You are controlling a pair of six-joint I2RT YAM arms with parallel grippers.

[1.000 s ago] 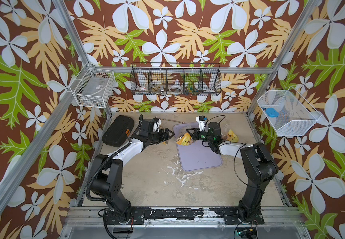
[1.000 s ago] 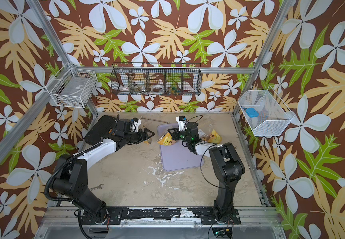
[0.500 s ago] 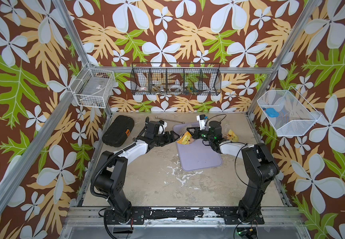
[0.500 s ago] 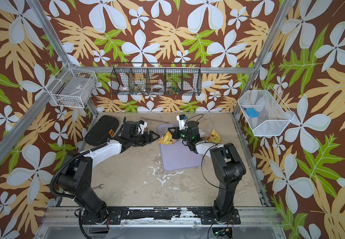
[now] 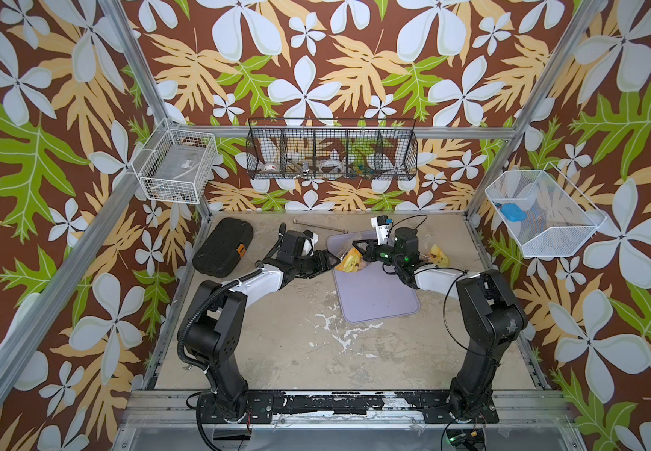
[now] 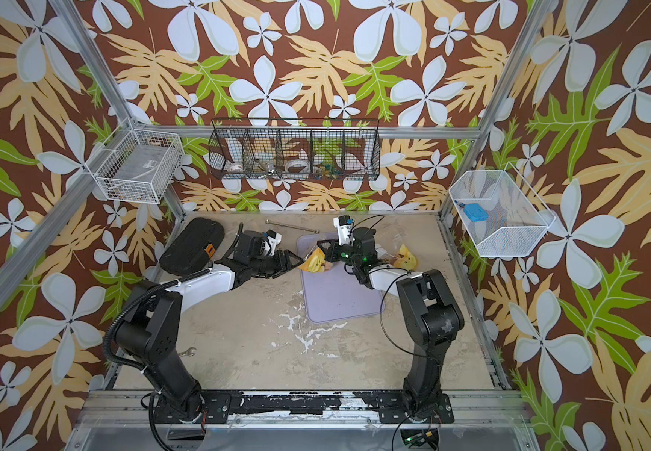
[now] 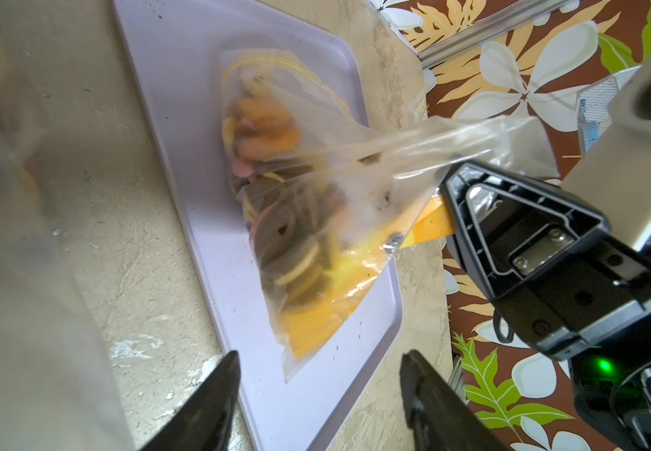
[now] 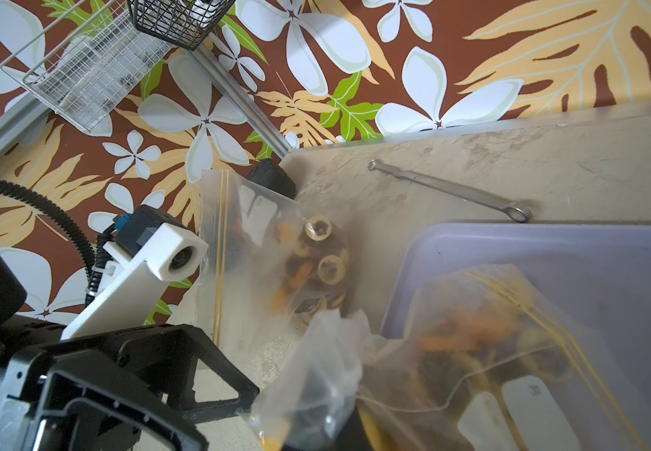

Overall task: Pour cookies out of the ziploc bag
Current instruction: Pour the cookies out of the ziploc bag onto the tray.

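We log: right tool (image 7: pixel 449 187) clenched on bag (image 7: pixel 316 218) corner, bag over tray (image 7: pixel 183 117). Left tool (image 7: pixel 318 363) released, empty, beside bag. Cookies (image 7: pixel 288 242) all inside; pour not begun.

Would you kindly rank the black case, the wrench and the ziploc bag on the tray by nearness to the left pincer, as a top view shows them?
From the left pincer:
1. ziploc bag, right at its tips, on the tray.
2. wrench, farther back.
3. black case, far off to the left.
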